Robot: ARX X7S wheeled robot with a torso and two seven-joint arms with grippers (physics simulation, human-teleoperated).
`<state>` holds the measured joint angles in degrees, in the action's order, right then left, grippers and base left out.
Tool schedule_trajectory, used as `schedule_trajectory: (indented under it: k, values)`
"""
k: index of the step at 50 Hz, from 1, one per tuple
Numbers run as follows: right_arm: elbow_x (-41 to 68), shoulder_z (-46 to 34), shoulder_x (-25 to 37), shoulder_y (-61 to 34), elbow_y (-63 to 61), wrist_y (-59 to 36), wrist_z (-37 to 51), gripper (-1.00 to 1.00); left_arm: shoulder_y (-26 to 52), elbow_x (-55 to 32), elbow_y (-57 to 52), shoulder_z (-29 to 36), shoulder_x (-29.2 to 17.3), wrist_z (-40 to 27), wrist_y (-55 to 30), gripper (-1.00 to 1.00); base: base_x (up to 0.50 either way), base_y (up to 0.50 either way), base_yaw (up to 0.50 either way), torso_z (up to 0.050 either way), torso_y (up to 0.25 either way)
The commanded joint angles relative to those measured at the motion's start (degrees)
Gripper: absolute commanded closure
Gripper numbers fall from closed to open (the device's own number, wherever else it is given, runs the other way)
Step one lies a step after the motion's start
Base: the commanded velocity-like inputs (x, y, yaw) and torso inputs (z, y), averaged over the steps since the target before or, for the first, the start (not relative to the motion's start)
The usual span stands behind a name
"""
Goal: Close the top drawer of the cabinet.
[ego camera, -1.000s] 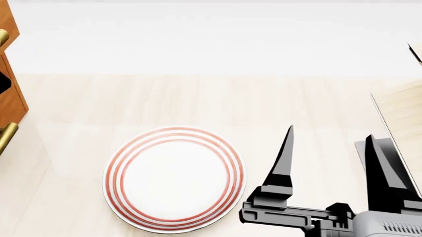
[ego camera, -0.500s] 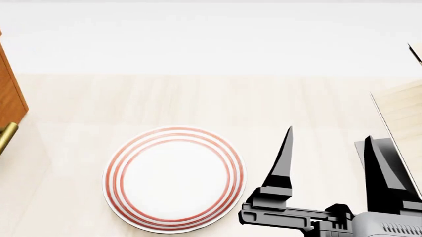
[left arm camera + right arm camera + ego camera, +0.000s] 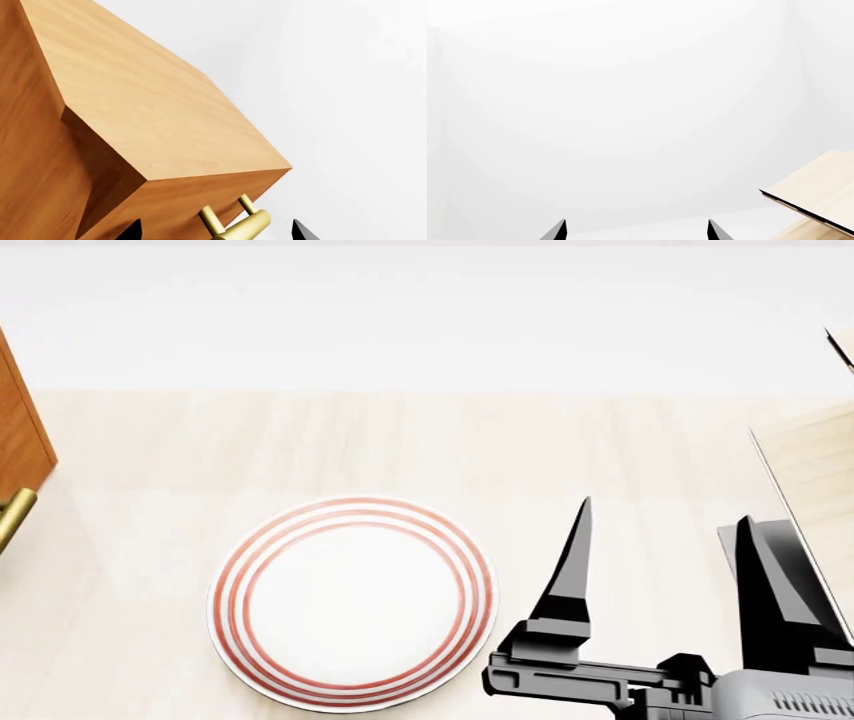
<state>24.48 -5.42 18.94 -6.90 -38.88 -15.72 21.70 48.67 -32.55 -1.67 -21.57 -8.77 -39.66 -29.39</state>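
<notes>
In the left wrist view the orange-brown cabinet (image 3: 140, 100) fills the left and upper part of the frame. The top drawer's flat front (image 3: 177, 207) carries a brass bar handle (image 3: 245, 225). My left gripper (image 3: 217, 232) is open, with a dark fingertip on each side of the handle, not clamped on it. How far the drawer stands out I cannot tell. In the head view only the cabinet's edge (image 3: 19, 430) and the lower drawer's brass handle (image 3: 12, 517) show at the far left; the left gripper is out of that view. My right gripper (image 3: 667, 512) is open and empty over the table, as also seen in its wrist view (image 3: 636, 226).
A white plate with red rings (image 3: 354, 602) lies on the pale table (image 3: 400, 440), left of the right gripper. Pale slanted wooden boards (image 3: 811, 465) stand at the right edge and also show in the right wrist view (image 3: 820, 190).
In the head view the top drawer's brass handle and the dark left gripper tip at the left edge have gone out of view to the left. The right arm and plate have not moved.
</notes>
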Motion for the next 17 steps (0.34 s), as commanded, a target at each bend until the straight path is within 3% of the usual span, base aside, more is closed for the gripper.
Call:
schedule_trajectory:
  k: [1, 17]
  values:
    - [0.0, -0.2, 0.2, 0.1, 0.2, 0.3, 0.1, -1.00, 0.0, 3.5, 0.2, -3.0, -0.8, -3.4, -0.4, -1.00, 0.00, 0.00, 0.00, 0.000, 0.000]
    - [0.2, -0.5, 0.4, 0.1, 0.2, 0.4, 0.5, -1.00, 0.1, 2.3, 0.2, -3.0, -1.1, -3.7, -1.3, -1.00, 0.00, 0.00, 0.00, 0.000, 0.000]
